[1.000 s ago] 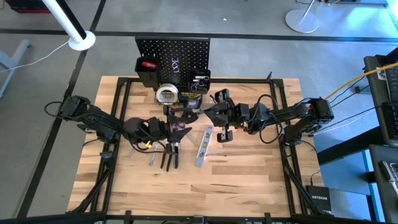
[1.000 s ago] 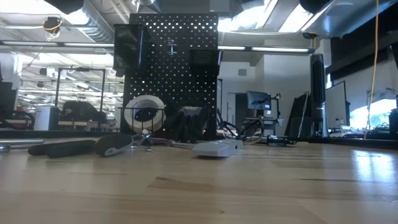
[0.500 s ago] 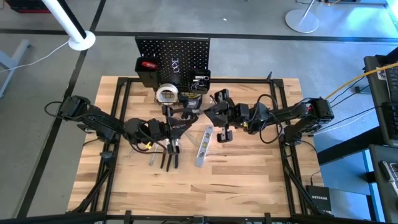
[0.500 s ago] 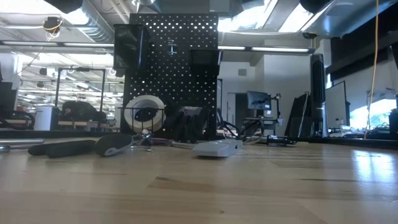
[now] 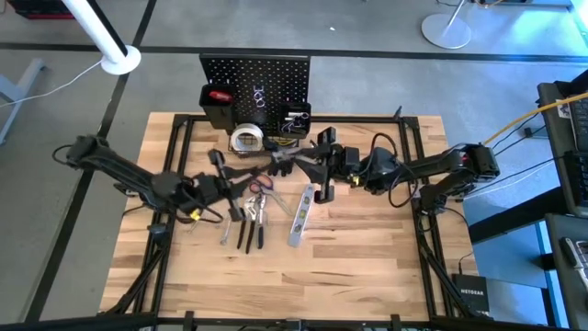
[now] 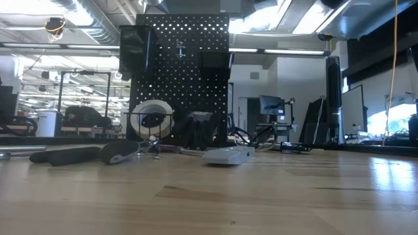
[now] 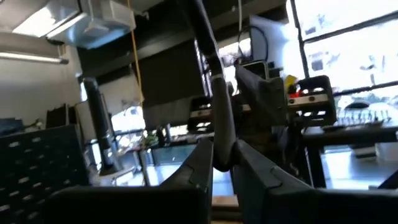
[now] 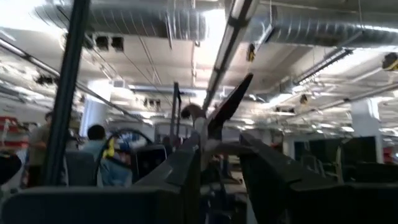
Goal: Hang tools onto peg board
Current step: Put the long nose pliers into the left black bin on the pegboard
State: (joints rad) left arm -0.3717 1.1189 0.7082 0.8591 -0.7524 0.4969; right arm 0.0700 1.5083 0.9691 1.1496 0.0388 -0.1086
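Grippers over the tool scatter, left one clamped on a thin bar

Position: your left gripper (image 5: 223,179) sits above the wooden table (image 5: 367,267), near its middle, high over the loose tools. Your right gripper (image 5: 296,164) faces it from the other side, close to the front of the peg board (image 5: 255,78). Neither gripper shows in the low view.

Left gripper: in the left wrist view its fingers (image 7: 199,162) are pressed together on a thin dark bar (image 7: 214,93) that rises up and away from the tips. You cannot tell from any view which tool this bar belongs to.

Right gripper: in the right wrist view its fingers (image 8: 186,162) stand apart with a clear gap. A dark pointed piece (image 8: 230,102) stands just past the tips; whether it touches them cannot be told.

Tools on the table:
- Pliers (image 5: 248,230) lie flat, handles toward the near edge.
- Silver level (image 5: 301,216) lies just beside them, on the right-arm side.
- Red-handled scissors (image 5: 260,187) lie between the two grippers.
- Pale tape roll (image 5: 245,140) stands at the foot of the peg board.

Peg board: upright at the far edge of the table. Its black bin (image 5: 219,103) holds something red, and the wire basket (image 5: 294,119) hangs on the other side.
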